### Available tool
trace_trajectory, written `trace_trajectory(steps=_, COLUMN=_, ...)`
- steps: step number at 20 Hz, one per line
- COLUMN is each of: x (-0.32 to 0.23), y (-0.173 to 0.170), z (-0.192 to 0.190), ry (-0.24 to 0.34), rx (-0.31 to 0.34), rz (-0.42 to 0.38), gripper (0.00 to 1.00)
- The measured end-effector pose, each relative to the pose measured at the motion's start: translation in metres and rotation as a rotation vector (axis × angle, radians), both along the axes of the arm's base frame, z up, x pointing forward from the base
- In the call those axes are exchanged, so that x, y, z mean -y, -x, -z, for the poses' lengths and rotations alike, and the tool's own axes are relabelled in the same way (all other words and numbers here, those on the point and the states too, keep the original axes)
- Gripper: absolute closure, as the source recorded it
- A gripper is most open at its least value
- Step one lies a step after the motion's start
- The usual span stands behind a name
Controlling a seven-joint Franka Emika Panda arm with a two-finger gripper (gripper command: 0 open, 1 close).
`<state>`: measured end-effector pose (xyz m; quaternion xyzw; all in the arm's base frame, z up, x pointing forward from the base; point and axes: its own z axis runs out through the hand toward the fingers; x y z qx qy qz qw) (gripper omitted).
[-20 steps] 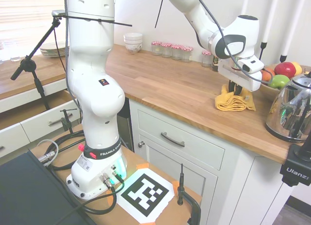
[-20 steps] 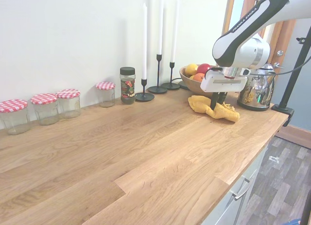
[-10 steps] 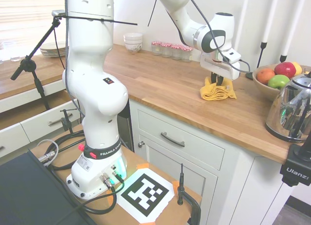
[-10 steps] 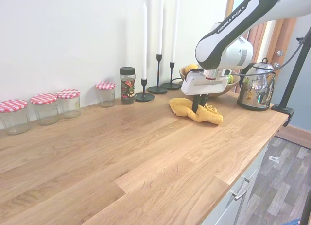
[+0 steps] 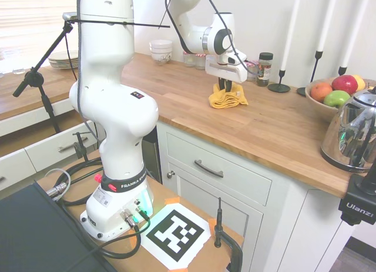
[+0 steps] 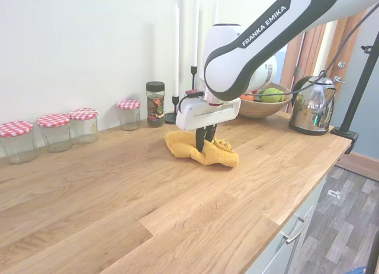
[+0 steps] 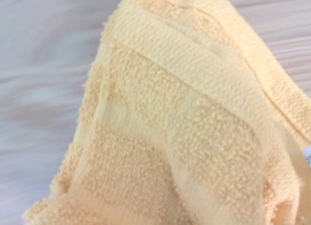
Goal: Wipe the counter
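We hold the yellow cloth pinched in our gripper, bunched on the counter so it rubs the wood.

White arm — white "FRANKA EMIKA" lettering — black cables.

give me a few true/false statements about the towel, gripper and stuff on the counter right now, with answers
1. The gripper is shut on the yellow towel. True.
2. The towel hangs in the air above the counter. False: it lies bunched on the wood.
3. Four jars with red checked lids stand along the wall. True.
4. The kettle sits between the towel and the jars. False: it stands at the far end, beyond the fruit bowl.
5. The fruit bowl is empty. False: it holds fruit, red and green among them.
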<state>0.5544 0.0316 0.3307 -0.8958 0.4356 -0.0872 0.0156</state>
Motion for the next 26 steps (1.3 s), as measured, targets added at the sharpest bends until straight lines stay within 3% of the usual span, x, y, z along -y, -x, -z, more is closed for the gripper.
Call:
trace_trajectory(steps=7, x=-0.106, y=0.022, z=0.004, ry=0.072, rx=0.021, rz=-0.117, gripper=1.00)
trace_trajectory(steps=12, x=-0.139, y=0.040, z=0.006, ry=0.094, rx=0.031, rz=-0.156, gripper=1.00)
trace_trajectory(steps=19, x=-0.115, y=0.033, z=0.004, ry=0.051, rx=0.018, rz=-0.098, gripper=1.00)
trace_trajectory(steps=26, x=-0.011, y=0.014, z=0.001, ry=-0.007, rx=0.002, rz=-0.022, gripper=1.00)
